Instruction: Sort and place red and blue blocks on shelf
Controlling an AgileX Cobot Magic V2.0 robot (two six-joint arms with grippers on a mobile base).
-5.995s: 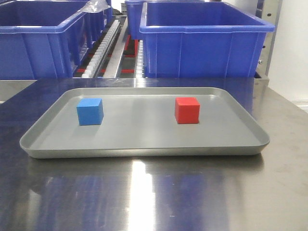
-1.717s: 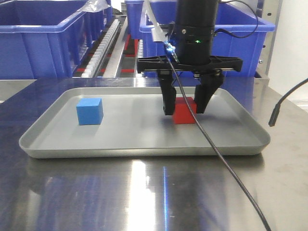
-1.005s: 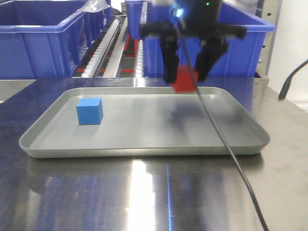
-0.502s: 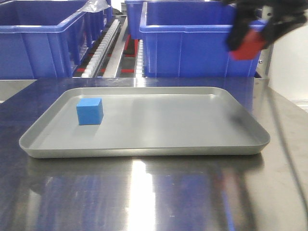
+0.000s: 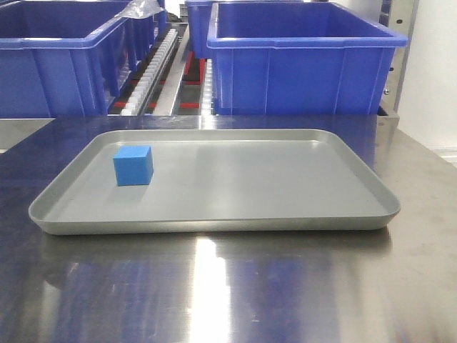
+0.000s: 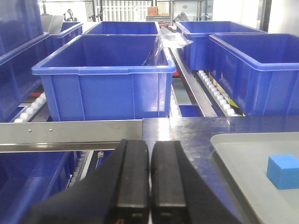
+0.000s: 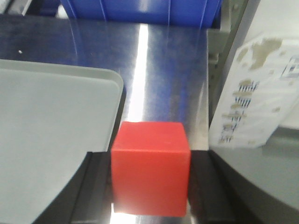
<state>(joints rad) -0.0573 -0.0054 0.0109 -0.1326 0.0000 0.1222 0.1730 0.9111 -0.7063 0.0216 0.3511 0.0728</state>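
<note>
Grey metal tray (image 5: pixel 214 223) holds a small blue cube (image 5: pixel 133 165), centre-left of the frame. Right gripper (image 7: pixel 150 186) clamps a small red cube (image 7: pixel 150 170); left gripper (image 6: pixel 149 186) is closed, empty.

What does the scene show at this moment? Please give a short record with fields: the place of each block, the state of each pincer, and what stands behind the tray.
red block: clamped in the right pincer, off the tray, past its corner; out of the front view
blue block: resting on the grey tray, toward its left side
left pincer: shut, holding nothing, left of the tray
behind the tray: large blue bins on the shelf with roller tracks
</note>
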